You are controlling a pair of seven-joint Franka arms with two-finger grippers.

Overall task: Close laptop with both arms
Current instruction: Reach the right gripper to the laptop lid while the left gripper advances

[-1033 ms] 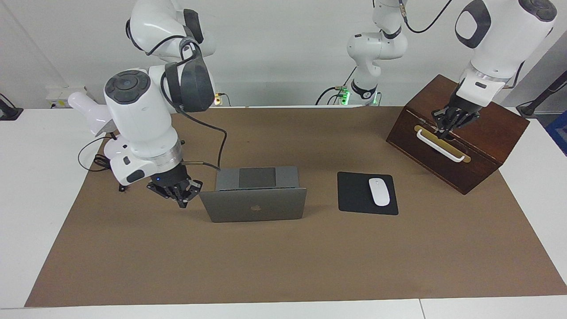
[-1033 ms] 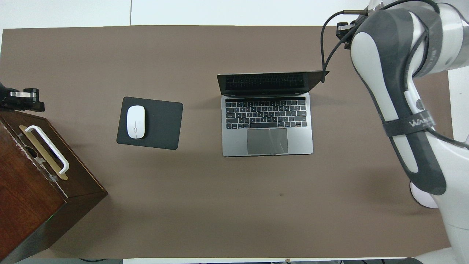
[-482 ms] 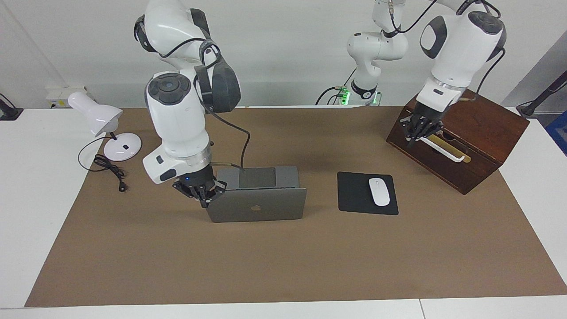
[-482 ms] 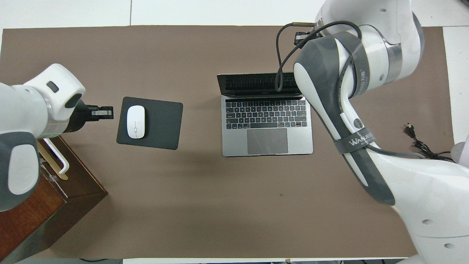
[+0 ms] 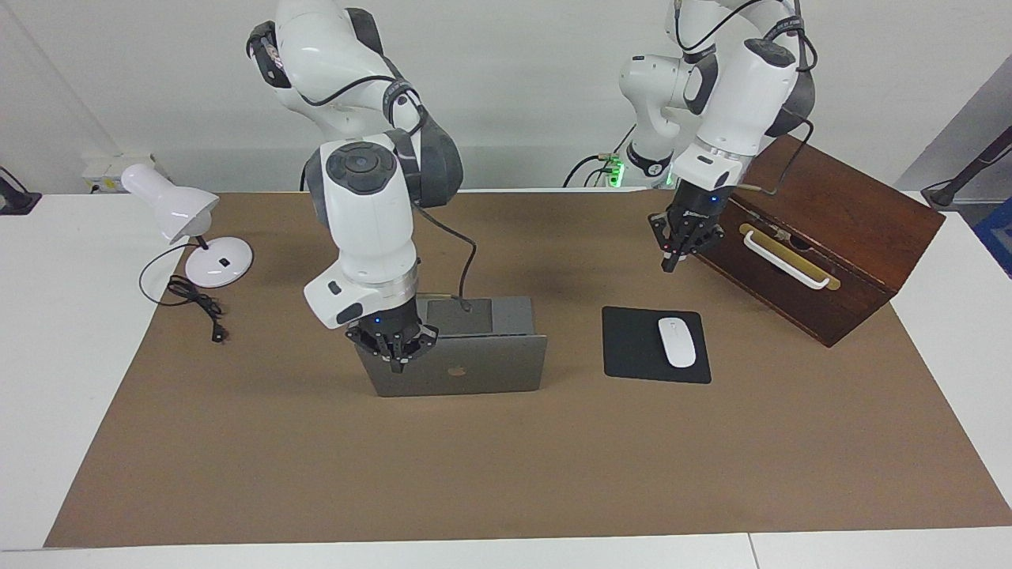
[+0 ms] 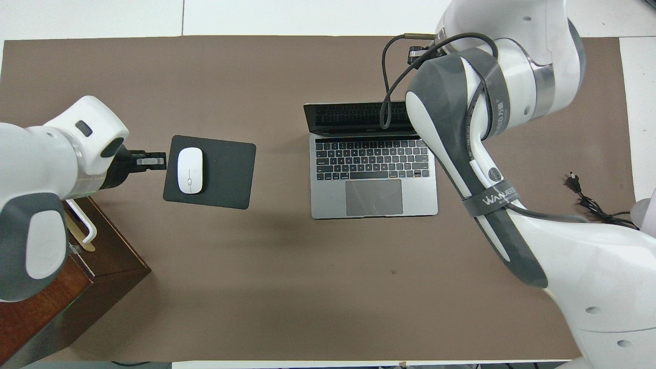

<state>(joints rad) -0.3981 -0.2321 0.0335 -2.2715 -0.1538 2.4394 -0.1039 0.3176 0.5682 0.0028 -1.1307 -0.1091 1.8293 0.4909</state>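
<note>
The silver-grey laptop stands open in the middle of the brown mat, lid upright with its logo side facing away from the robots; its keyboard deck shows in the overhead view. My right gripper is shut and empty, low at the lid's top corner toward the right arm's end, on the logo side; I cannot tell if it touches. In the overhead view its fingers show beside its own arm. My left gripper is shut and empty in the air, over the mouse pad's edge in the overhead view.
A black mouse pad with a white mouse lies beside the laptop toward the left arm's end. A brown wooden box with a white handle stands at that end. A white desk lamp and its cable sit at the right arm's end.
My right gripper has moved from beside the laptop to behind the lid's top corner. My left gripper has left the box handle and moved toward the mouse pad. The lid has not visibly tilted.
</note>
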